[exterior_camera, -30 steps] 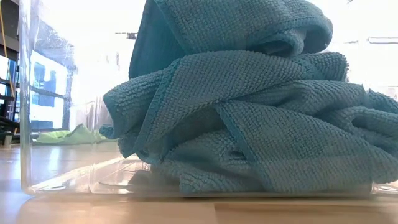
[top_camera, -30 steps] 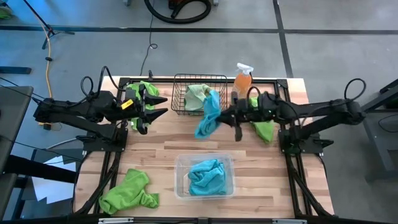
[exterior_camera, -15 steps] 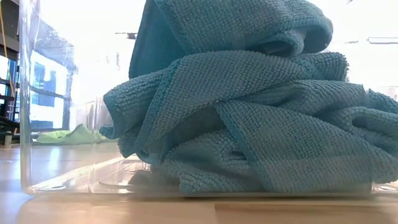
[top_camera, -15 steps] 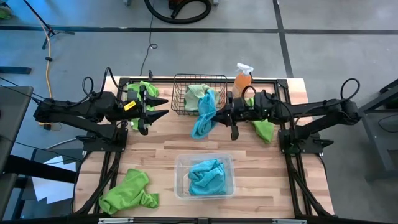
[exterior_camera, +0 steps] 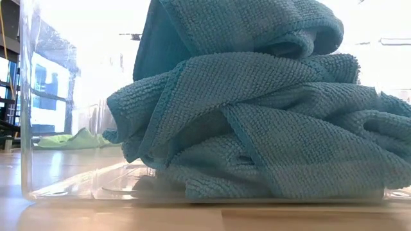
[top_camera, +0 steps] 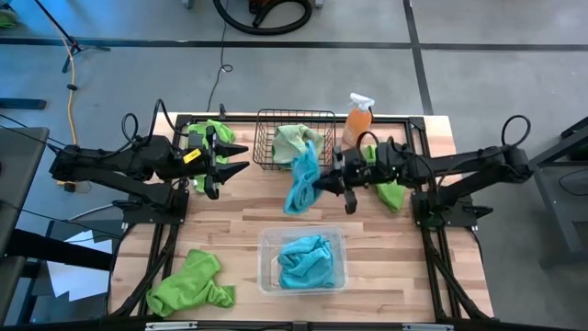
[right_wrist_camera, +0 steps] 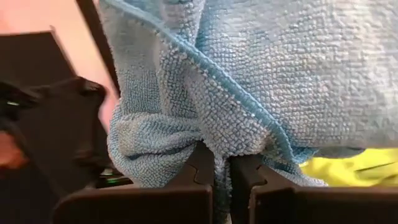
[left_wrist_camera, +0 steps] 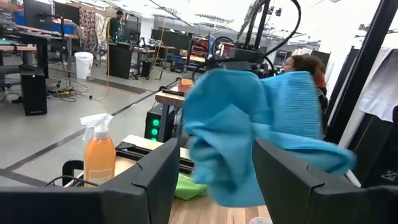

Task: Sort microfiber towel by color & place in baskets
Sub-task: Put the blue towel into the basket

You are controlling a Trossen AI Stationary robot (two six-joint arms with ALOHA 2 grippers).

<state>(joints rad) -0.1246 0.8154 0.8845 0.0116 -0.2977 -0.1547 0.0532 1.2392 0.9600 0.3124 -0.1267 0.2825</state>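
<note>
From above, a turquoise blue microfiber towel point(top_camera: 300, 181) is being held in the air by the right hand point(top_camera: 319, 183), which is pinching its edge; the cloth is hanging over the pale wooden tabletop point(top_camera: 248, 230) between the black wire-mesh rectangular basket point(top_camera: 266, 119) and the clear plastic rectangular tub point(top_camera: 338, 276), just in front of the basket. A pale sage green cloth point(top_camera: 290, 138) is lying inside the basket, and a second crumpled turquoise cloth point(top_camera: 305, 260) is lying in the tub. A lime green cloth point(top_camera: 193, 283) is lying on the tabletop's near left corner, another point(top_camera: 218, 130) is lying at the far left under the left arm, and a third point(top_camera: 390, 192) is lying under the right arm. An orange spray bottle point(top_camera: 358, 117) is standing just right of the basket. The left hand point(top_camera: 231, 155) is hovering left of the basket with its fingers spread and nothing in them.

At tabletop height, the tub's clear wall point(exterior_camera: 29, 102) and the cloth folded inside it point(exterior_camera: 257, 109) are filling the picture.

Past the left wrist's spread fingers point(left_wrist_camera: 155, 180), the hanging turquoise towel point(left_wrist_camera: 249, 130) and the spray bottle point(left_wrist_camera: 99, 155) are being seen, with a person point(left_wrist_camera: 305, 65) in the room behind.

In the right wrist view, the towel point(right_wrist_camera: 261, 74) is being clamped between the two dark fingers point(right_wrist_camera: 193, 180), which are pressed nearly together on a fold of it
</note>
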